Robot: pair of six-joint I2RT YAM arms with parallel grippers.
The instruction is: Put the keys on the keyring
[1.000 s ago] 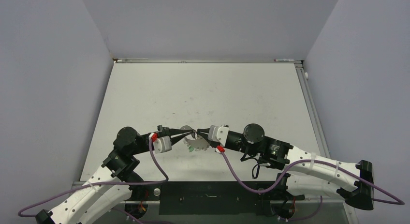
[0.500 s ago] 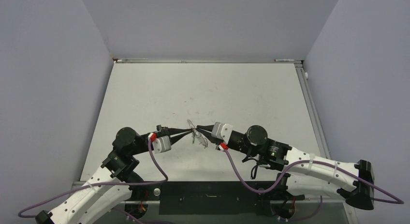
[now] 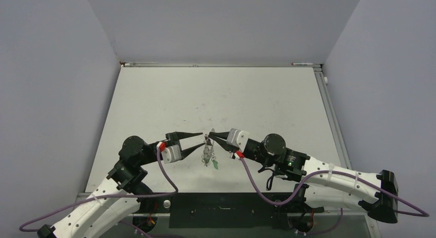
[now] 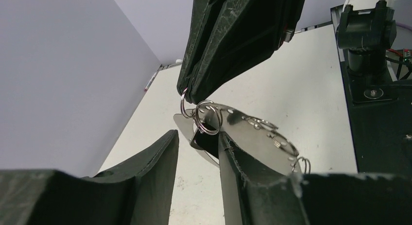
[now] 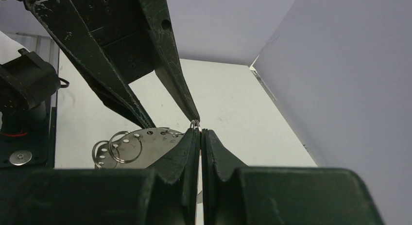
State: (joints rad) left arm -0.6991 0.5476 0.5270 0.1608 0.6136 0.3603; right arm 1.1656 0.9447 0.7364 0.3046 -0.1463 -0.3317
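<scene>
The keyring (image 3: 207, 153) is a silver plate with holes along its rim and small split rings strung through them. It hangs on edge above the table, a green tag (image 3: 216, 165) at its bottom. My right gripper (image 3: 212, 134) is shut on one small ring (image 5: 195, 124) at its top. My left gripper (image 3: 201, 139) stands open just left of it, holding nothing. In the left wrist view the plate (image 4: 252, 137) lies behind my right finger (image 4: 243, 176), and a dark piece hangs from a ring. In the right wrist view the plate (image 5: 141, 142) shows left of my fingers.
The white table (image 3: 205, 94) is walled at the left, back and right. The black mounting plate (image 3: 221, 209) and purple cables (image 3: 252, 181) lie at the near edge. Both arms meet over the table's near middle.
My left gripper has opened and let go of the keyring. The keyring has swung from flat to hanging edge-on under the right gripper, which has risen slightly.
</scene>
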